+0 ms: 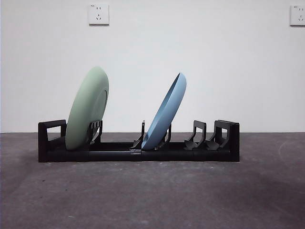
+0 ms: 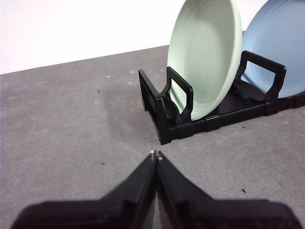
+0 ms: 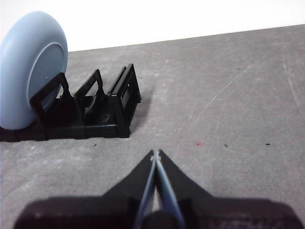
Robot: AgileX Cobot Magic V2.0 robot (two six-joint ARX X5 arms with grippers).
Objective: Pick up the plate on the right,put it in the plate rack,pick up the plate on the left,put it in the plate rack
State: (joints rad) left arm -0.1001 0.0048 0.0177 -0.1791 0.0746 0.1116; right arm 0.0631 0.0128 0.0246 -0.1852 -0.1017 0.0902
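The black plate rack (image 1: 138, 153) stands across the middle of the table. A pale green plate (image 1: 87, 109) leans in its left slots and a light blue plate (image 1: 165, 112) leans in its middle slots. The left wrist view shows the green plate (image 2: 204, 57) standing in the rack's end (image 2: 164, 114), with the blue plate (image 2: 281, 45) behind it. My left gripper (image 2: 155, 153) is shut, empty, low over the table short of that end. My right gripper (image 3: 155, 152) is also shut and empty, back from the rack's other end (image 3: 121, 102).
The grey table top (image 1: 152, 195) runs to a white wall with two power sockets (image 1: 98, 14). Two pairs of prongs (image 1: 198, 136) at the rack's right end hold nothing. Neither arm shows in the front view.
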